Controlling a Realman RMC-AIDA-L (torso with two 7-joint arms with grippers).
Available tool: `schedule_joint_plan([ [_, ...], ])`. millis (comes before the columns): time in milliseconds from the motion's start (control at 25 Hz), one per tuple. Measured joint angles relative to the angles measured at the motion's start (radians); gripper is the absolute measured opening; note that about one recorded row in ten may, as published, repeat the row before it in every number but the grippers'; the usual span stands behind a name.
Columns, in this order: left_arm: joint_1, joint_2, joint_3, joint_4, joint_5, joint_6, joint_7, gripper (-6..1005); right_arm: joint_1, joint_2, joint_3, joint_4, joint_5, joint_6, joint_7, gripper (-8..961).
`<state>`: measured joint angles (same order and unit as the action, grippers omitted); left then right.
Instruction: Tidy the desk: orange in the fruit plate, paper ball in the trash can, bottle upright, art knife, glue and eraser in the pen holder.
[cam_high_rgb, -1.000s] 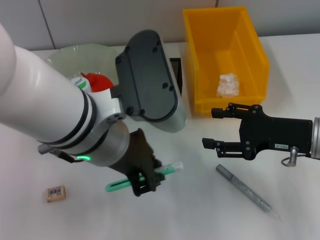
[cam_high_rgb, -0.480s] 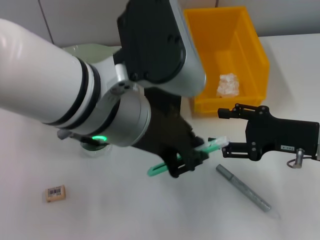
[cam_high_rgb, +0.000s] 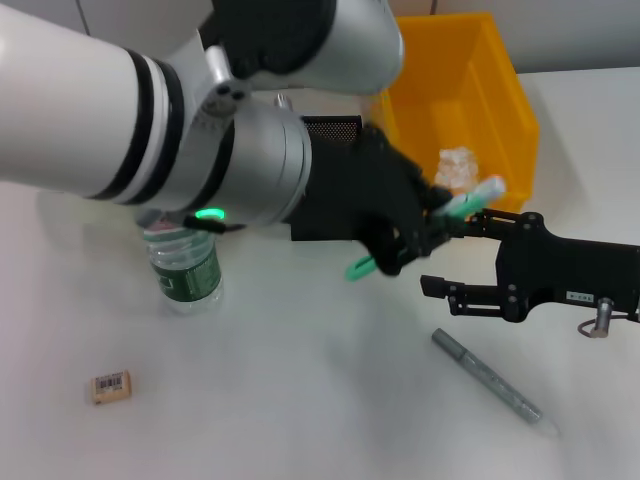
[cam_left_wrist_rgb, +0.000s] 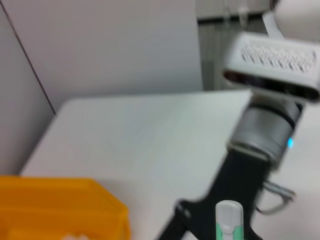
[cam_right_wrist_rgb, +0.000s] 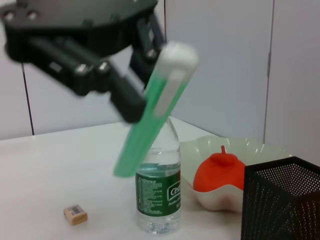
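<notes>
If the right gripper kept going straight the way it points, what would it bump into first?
Probably the green art knife held in the left gripper. The right gripper, fingers open, points toward it. Depth is unclear, so it might pass just beside.
</notes>
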<state>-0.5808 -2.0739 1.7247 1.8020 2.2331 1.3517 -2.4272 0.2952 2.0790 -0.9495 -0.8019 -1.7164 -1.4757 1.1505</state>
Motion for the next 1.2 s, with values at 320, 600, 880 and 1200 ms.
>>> schedule_joint_plan([
  [320,0.042,0.000,-0.020,-0.001,-0.026,-0.167,0.056,230,-0.004,-0.001,0.013,0.000,-0.002,-0.001,0.005,764],
  [600,0.109,0.001,-0.022,-0.054,-0.117,-0.390,0.168,234,-0.008,0.000,0.012,0.000,-0.002,-0.001,0.008,764],
  [880,0.115,0.000,0.000,-0.138,-0.166,-0.535,0.215,239,-0.008,0.001,0.012,0.000,0.000,-0.002,0.008,764],
  [1200,0.100,-0.002,0.021,-0.269,-0.310,-0.670,0.348,244,-0.014,0.003,0.012,0.000,0.002,-0.002,0.011,764],
])
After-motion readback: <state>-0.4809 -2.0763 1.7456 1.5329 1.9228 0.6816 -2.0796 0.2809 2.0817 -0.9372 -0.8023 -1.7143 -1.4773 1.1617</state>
